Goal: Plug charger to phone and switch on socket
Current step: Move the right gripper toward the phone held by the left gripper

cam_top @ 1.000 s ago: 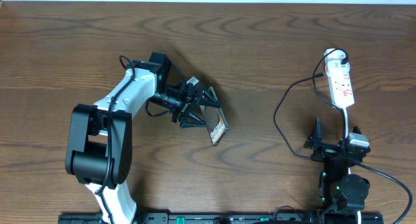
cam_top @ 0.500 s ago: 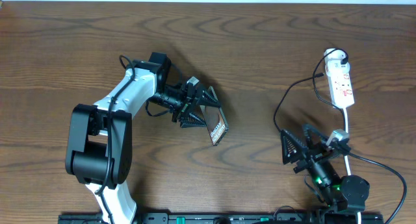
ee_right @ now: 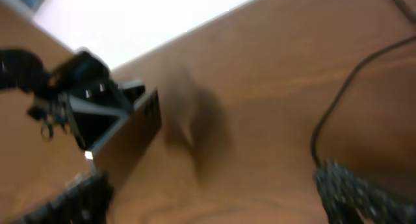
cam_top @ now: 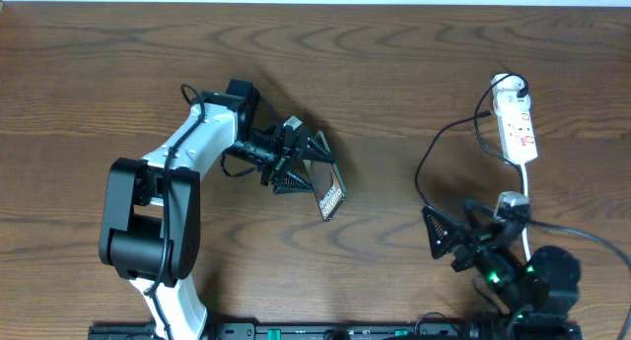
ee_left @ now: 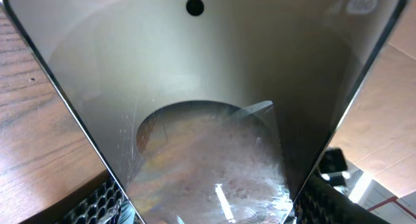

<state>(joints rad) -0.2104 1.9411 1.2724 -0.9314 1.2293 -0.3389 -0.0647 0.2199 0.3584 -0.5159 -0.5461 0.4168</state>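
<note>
The phone (cam_top: pixel 332 196) is a dark slab, tilted up off the table, and my left gripper (cam_top: pixel 302 169) is shut on it. Its glossy screen (ee_left: pixel 208 87) fills the left wrist view, with a mesh finger at each lower corner of my left gripper (ee_left: pixel 211 210). A white socket (cam_top: pixel 518 125) lies at the far right. The thin black charger cable (cam_top: pixel 421 170) loops left from it and down toward my right gripper (cam_top: pixel 452 241), which is open and holds nothing. In the blurred right wrist view the cable (ee_right: pixel 338 100) runs past the open right gripper (ee_right: pixel 214 204), and the phone (ee_right: pixel 127 136) stands at left.
A thicker black arm cable (cam_top: pixel 592 261) trails from the right arm's wrist off to the right. The white left arm (cam_top: pixel 182 153) stretches across the left half of the wooden table (cam_top: pixel 394 64).
The right arm has swung round near the front edge, its open gripper now pointing left beside the cable's lower loop. The left arm and the phone have not moved.
</note>
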